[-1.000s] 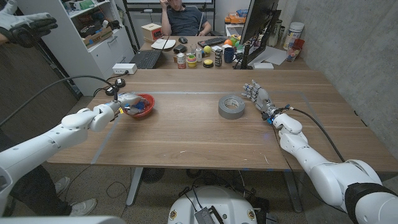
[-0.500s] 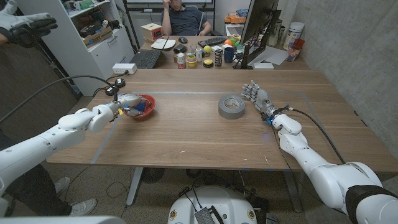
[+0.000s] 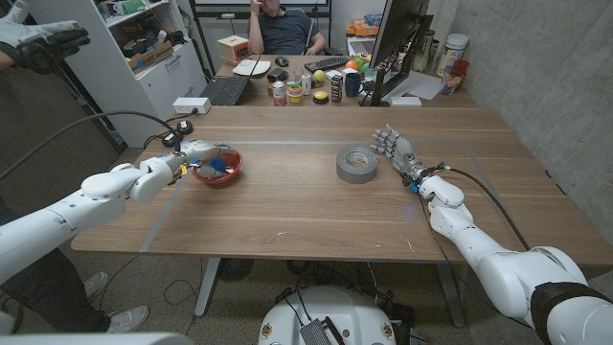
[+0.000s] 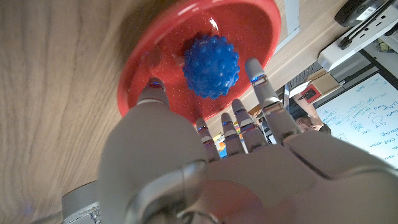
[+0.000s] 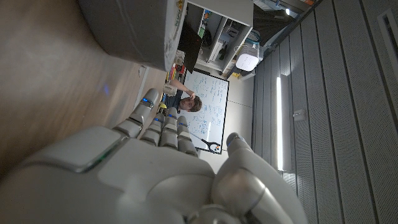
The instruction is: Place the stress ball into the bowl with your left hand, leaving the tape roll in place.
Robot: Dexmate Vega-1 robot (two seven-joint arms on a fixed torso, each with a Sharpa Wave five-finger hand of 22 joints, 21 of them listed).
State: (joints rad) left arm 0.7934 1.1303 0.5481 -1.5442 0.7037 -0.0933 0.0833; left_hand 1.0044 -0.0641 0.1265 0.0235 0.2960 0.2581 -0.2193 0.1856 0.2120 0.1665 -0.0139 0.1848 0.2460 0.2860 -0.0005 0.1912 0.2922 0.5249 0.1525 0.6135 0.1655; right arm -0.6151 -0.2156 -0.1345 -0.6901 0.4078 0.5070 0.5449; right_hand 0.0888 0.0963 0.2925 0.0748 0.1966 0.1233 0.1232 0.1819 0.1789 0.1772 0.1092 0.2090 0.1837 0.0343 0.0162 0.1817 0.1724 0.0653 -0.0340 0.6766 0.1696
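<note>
Once the spiky blue rubber stress ball (image 4: 211, 66) lay in the shallow red plastic bowl (image 4: 137, 74), your drop looked done.
Your left hand (image 4: 205, 146) hung beside the bowl's rim, fingers spread, gripping nothing; back it off level without nudging that rim. Your right hand (image 3: 397, 149) stood empty, fingers apart, beside the grey tape roll (image 3: 357, 163), which needed leaving alone.

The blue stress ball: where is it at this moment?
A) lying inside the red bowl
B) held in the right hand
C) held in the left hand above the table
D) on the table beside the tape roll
A: the left wrist view shows the blue stress ball lying inside the red bowl, with the left hand open and off it.
</note>
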